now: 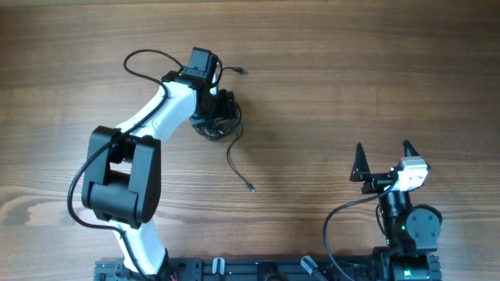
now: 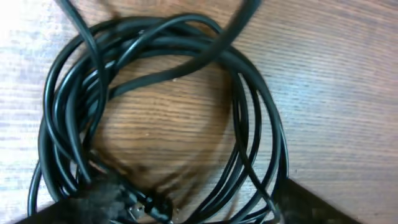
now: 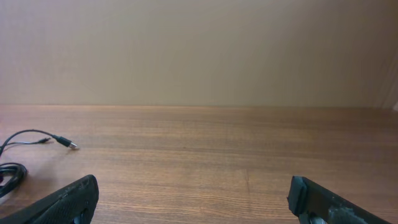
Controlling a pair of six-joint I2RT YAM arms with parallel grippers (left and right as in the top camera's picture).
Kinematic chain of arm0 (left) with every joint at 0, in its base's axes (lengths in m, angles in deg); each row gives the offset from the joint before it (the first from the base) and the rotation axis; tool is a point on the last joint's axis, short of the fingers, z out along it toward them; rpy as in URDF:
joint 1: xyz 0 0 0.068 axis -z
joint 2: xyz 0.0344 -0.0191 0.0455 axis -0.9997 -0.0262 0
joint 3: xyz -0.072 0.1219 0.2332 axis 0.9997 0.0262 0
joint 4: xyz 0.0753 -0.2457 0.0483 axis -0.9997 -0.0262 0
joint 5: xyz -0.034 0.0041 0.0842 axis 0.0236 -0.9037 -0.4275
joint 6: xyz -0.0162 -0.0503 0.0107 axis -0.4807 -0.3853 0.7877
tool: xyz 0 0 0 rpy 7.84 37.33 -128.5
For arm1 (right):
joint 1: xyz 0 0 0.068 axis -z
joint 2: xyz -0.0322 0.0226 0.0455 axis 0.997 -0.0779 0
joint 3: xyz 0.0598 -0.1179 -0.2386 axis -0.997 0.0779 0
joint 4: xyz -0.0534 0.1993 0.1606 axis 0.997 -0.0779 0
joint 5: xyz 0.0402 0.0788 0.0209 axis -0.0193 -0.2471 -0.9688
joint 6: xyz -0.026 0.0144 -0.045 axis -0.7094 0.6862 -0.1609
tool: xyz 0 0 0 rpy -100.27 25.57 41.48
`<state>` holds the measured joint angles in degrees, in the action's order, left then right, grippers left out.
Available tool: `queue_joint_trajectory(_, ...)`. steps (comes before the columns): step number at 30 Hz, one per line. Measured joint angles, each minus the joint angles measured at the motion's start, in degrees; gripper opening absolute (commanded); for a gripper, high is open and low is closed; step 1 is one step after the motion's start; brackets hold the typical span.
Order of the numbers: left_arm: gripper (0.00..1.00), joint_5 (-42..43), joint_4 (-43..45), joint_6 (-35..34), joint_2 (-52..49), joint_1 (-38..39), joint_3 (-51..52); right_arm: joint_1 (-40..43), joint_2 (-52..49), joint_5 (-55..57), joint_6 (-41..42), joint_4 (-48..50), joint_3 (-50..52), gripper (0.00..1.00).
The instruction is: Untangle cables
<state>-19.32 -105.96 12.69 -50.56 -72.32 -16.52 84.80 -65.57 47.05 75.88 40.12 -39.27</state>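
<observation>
The cables (image 1: 221,123) lie as a coiled bundle of thin black cords on the wooden table, left of centre. One tail runs down to a small plug (image 1: 250,189), and another reaches up to a plug (image 1: 242,72). My left gripper (image 1: 216,108) hangs right over the bundle. In the left wrist view the coil (image 2: 249,118) fills the frame. My left gripper (image 2: 186,213) is open, and its dark fingers (image 2: 314,204) straddle the coil's near strands. My right gripper (image 1: 383,158) stands open and empty far from the bundle, at the front right. The right wrist view shows a cable tail (image 3: 37,135) at its left edge.
The left arm's own thicker black wire (image 1: 144,58) loops over the table behind the arm. The right arm's base (image 1: 410,226) sits at the front right edge. A plain wall (image 3: 199,50) stands behind the table's far edge.
</observation>
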Motion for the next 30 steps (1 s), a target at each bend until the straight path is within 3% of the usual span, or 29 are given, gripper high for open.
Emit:
queue_joint_trajectory(27, 1.00, -13.5, 3.6, 0.2, 0.0, 0.0, 0.0, 0.0, 0.0, 0.0, 0.0, 0.0, 0.0, 1.00)
queue_joint_trajectory(30, 0.90, -14.6, 4.3, 0.2, 0.0, 0.0, 0.0, 0.0, 0.0, 0.0, 0.0, 0.0, 0.0, 1.00)
